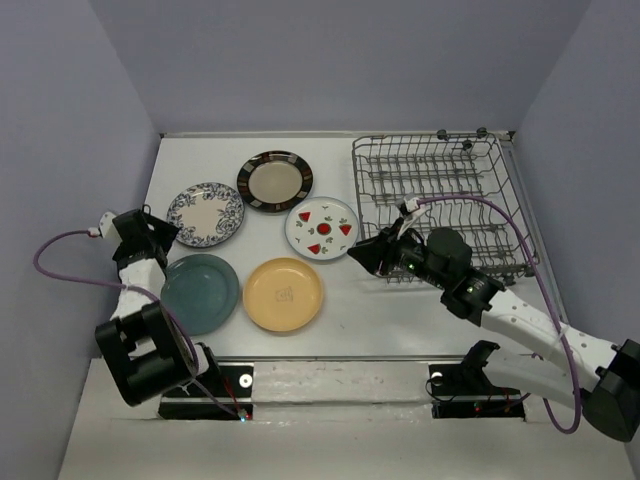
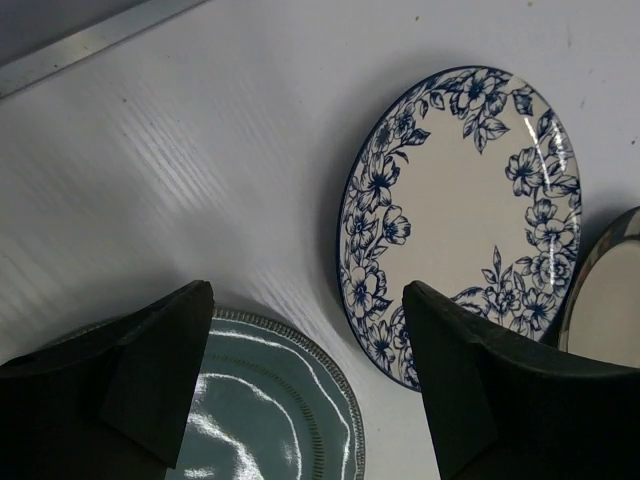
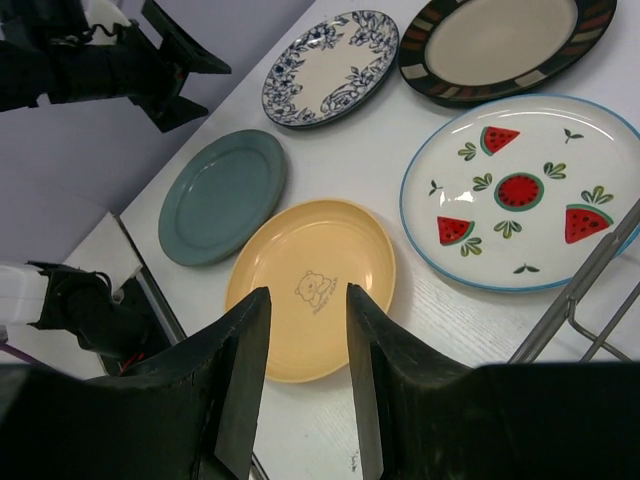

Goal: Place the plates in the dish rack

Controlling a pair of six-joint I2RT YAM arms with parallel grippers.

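Yellow plate (image 3: 300, 240) bear print (image 3: 316, 291): clear from right wrist, faint from top.

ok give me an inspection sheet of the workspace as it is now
surface: white table, carrying the plates and rack
job's things: five plates lying flat, none racked: yellow plate, teal plate, watermelon plate, blue floral plate, dark-rimmed plate; dish rack empty, far right
clutter: nothing seen
grippers: left gripper open, holding nothing, by the teal and floral plates; right gripper open, holding nothing, beside the watermelon plate
cables: left purple cable loops off the left arm; right purple cable arcs past the rack
surroundings: plain grey walls on three sides
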